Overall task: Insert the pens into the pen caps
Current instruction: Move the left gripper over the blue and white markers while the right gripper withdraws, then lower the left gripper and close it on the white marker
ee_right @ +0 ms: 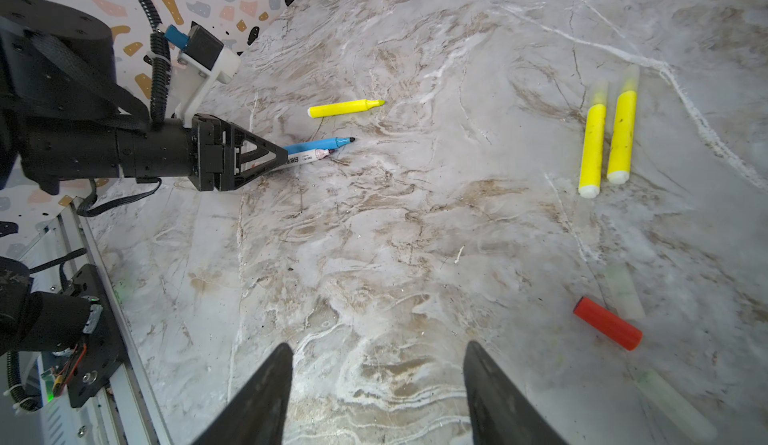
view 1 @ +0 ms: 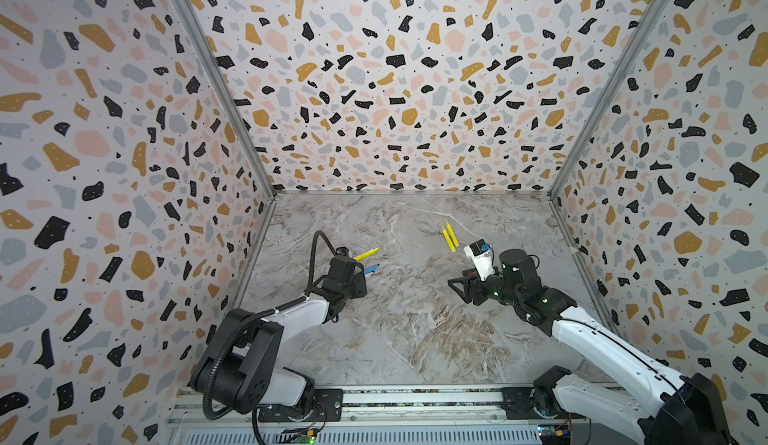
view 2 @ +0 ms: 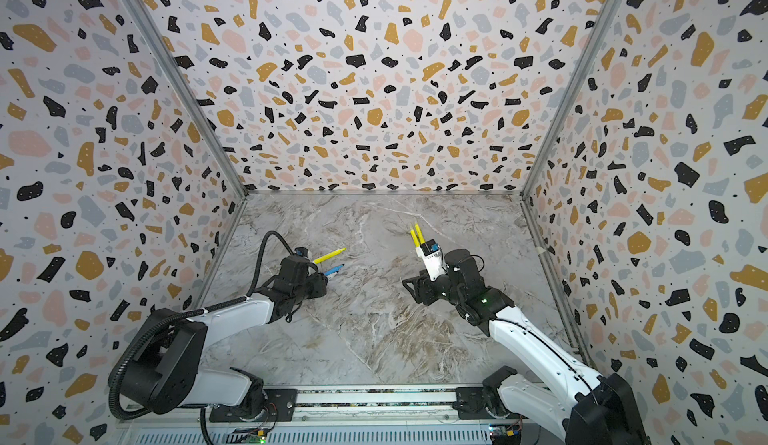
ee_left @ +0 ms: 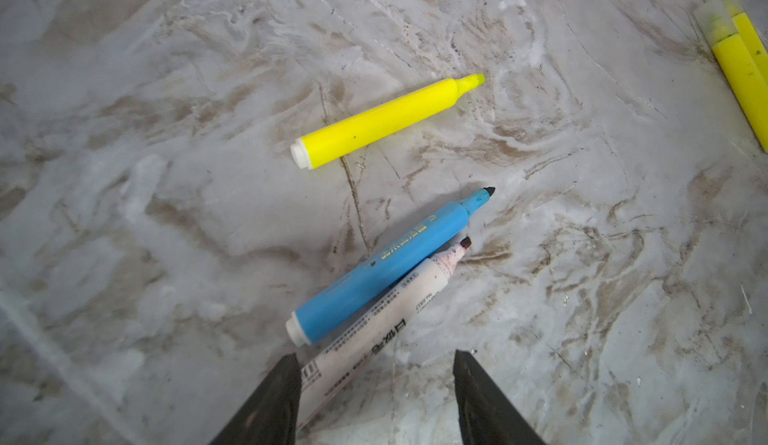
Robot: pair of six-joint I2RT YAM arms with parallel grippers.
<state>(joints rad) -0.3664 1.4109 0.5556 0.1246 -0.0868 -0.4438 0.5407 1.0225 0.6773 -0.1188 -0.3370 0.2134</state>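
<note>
- left gripper (ee_left: 376, 355): low over the table, jaws apart. the rear end of the white pen lies in the gap, close against one finger (ee_left: 270, 397), with clear space to the other. not clamped.
- white pen (ee_left: 382, 318): flat on the marble table (ee_left: 166, 214), printed barrel, dark red tip pointing away from the left gripper.
- blue pen (ee_left: 386, 264): flat, uncapped, dark tip. it touches the white pen along its side, nearly parallel.
- yellow pen (ee_left: 386, 120): flat, uncapped, alone, apart from the blue pen on its far side.
- right gripper (ee_right: 377, 345): jaws apart over bare marble, nothing between them, well apart from the left gripper.
- red cap (ee_right: 607, 323): on its side near the right gripper, off to one side of its fingers.
- pale cap (ee_right: 623, 291): clear tube lying just beside the red cap. whether they touch, cannot tell.
- second pale cap (ee_right: 673, 401): faint, flat, a little past the red cap.
- pair of yellow pens (ee_right: 592, 147): side by side toward the back of the table, each with a clear cap over its tip.
</note>
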